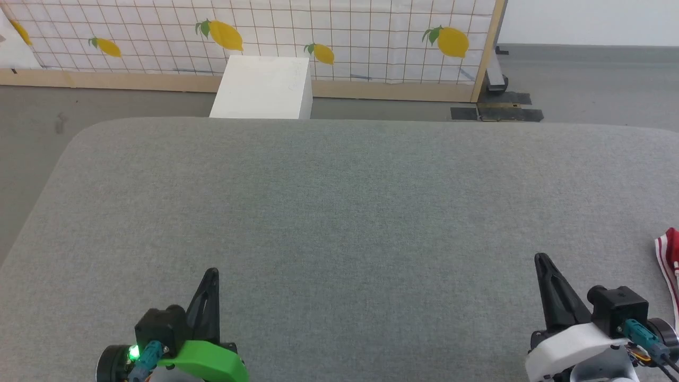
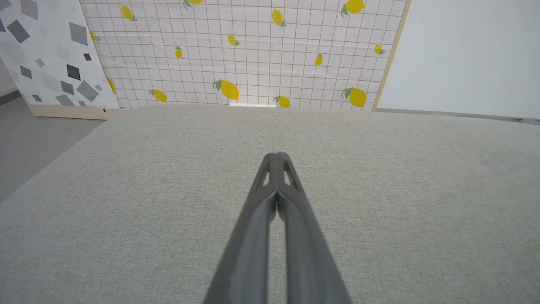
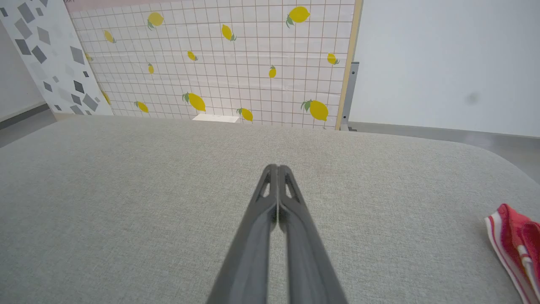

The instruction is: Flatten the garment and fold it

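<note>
Grey table (image 1: 339,201); left fingers (image 1: 207,305), right fingers (image 1: 551,292) pressed together; garment (image 1: 671,254) apart, right of latter.

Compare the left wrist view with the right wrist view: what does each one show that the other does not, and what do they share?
Left wrist view's own: the left gripper, fingers pressed together. Right wrist view's own: the right gripper, shut too, and at the right edge a corner of the red garment with red-white striped trim, lying apart from the fingers. Shared: the grey fabric-covered table, the lemon-print grid panel behind it, and a panel with grey diamonds at the left.
</note>
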Robot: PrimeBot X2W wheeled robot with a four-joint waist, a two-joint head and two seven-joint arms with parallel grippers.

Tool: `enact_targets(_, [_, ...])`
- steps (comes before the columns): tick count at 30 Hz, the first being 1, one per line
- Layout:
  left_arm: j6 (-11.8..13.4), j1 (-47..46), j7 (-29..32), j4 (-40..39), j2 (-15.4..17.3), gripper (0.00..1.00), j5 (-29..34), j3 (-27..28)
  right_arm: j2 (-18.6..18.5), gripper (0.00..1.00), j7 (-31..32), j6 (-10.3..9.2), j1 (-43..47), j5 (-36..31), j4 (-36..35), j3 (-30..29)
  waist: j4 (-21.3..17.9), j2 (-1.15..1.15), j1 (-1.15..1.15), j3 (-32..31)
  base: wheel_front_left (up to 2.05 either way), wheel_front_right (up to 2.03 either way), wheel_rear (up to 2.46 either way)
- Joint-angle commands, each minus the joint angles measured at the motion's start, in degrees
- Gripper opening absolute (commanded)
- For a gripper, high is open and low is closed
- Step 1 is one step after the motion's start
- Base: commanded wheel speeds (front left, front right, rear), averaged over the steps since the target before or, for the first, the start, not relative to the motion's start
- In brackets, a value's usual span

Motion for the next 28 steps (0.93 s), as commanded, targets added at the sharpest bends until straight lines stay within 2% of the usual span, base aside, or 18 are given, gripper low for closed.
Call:
enact_targets(1, [0.5,-1.2,0.4,-0.3,-0.1,0.0,0.3,0.2,0.1,0.0,0.3,-0.04,-1.2,-0.8,-0.5,0.1,0.0,0.0,0.0,0.0,0.0,0.0,0.0])
enact_targets(28, [1.6,-2.3,3.8,-1.7,-0.2,0.0,2.6,0.8,0.1,0.0,2.3,-0.06,-2.0,-1.8,-1.7,1.1,-0.2,0.0,0.0,-0.2,0.0,0.0,0.0])
